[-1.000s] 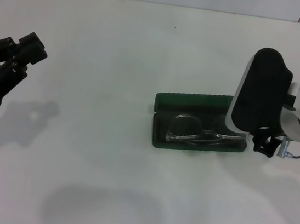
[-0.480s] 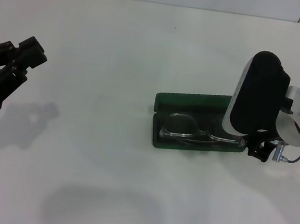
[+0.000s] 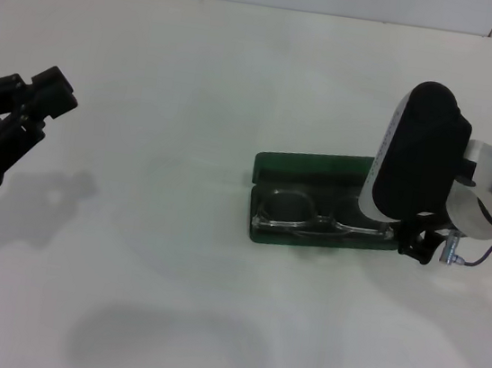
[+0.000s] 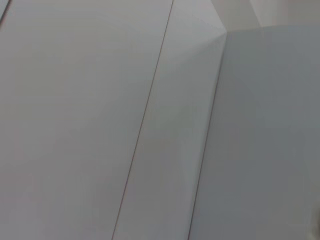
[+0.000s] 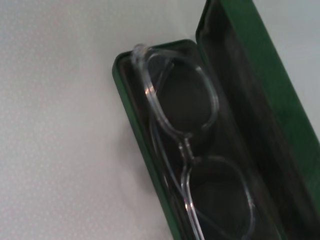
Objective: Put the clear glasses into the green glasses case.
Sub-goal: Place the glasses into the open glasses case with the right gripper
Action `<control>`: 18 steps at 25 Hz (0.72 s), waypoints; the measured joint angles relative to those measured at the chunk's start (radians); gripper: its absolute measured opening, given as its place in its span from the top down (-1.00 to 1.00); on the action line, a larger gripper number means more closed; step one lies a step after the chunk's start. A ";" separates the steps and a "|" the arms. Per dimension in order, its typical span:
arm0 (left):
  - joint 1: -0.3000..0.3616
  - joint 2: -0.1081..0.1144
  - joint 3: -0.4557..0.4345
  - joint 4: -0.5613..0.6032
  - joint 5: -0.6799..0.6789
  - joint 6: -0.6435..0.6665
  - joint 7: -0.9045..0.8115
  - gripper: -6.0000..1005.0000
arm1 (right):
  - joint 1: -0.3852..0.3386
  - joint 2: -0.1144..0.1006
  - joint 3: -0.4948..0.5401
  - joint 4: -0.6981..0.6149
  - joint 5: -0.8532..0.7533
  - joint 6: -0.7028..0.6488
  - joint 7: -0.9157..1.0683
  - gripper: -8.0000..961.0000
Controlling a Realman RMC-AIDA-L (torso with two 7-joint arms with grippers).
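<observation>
Across the white table [image 3: 239, 101], the right arm [image 3: 417, 157] stands at about 3 o'clock from the middle, over the right end of the green glasses case [image 3: 307, 168]. That case lies open just right of centre, lid raised toward 12 o'clock. The right gripper [image 3: 416, 247], at the case's right end, is clenched. At 9 o'clock, well apart, the left gripper [image 3: 45, 90] hangs idle with fingers nearly closed, grasping nothing. Smallest, the clear glasses [image 5: 187, 150] lie inside the case's lower tray, lenses side by side along its length
</observation>
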 joint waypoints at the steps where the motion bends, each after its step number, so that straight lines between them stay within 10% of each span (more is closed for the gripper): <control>1: 0.000 0.000 0.000 0.000 0.000 0.000 0.000 0.69 | 0.000 0.000 0.000 -0.001 0.001 0.003 0.000 0.91; 18: 0.000 -0.002 -0.002 0.000 0.001 0.000 0.002 0.69 | -0.077 -0.004 0.000 -0.206 -0.006 -0.060 0.000 0.91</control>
